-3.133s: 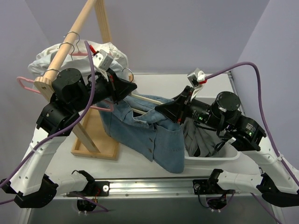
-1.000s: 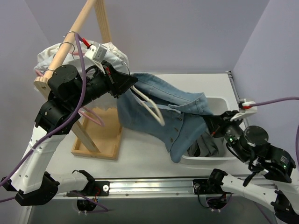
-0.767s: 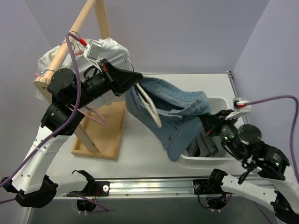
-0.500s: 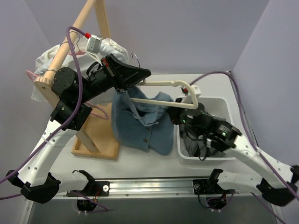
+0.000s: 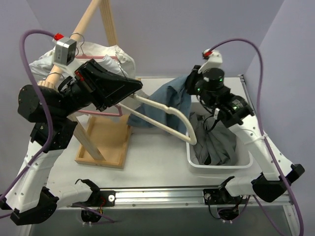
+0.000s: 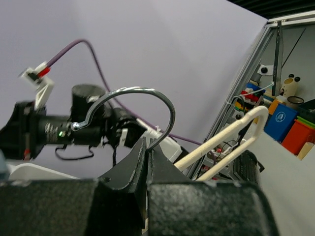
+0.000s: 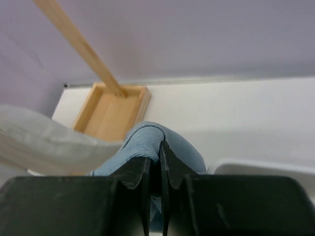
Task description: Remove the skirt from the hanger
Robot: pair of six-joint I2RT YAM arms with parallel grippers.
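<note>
The dark grey skirt (image 5: 216, 142) lies crumpled in the white bin (image 5: 216, 166), with no gripper on it. A stretch of the pink hanger (image 5: 101, 114) shows under my left arm by the rack. My left gripper (image 5: 138, 89) (image 6: 149, 145) is shut on the silver hook (image 6: 147, 91) of a cream hanger (image 5: 167, 115) that slants down toward the bin. High at the back, my right gripper (image 5: 191, 83) (image 7: 160, 147) is shut on a fold of the light blue denim garment (image 5: 167, 98) (image 7: 147, 135), which hangs behind the cream hanger.
A wooden rack with a slanted pole (image 5: 86, 24) and a tray base (image 5: 106, 142) (image 7: 110, 110) stands at the left. White shirts (image 5: 115, 56) hang on it. The bin fills the right front of the table.
My right arm has swung from the front right to the back, pulling the denim garment along. The left arm has turned, and the cream hanger now points toward the bin.
</note>
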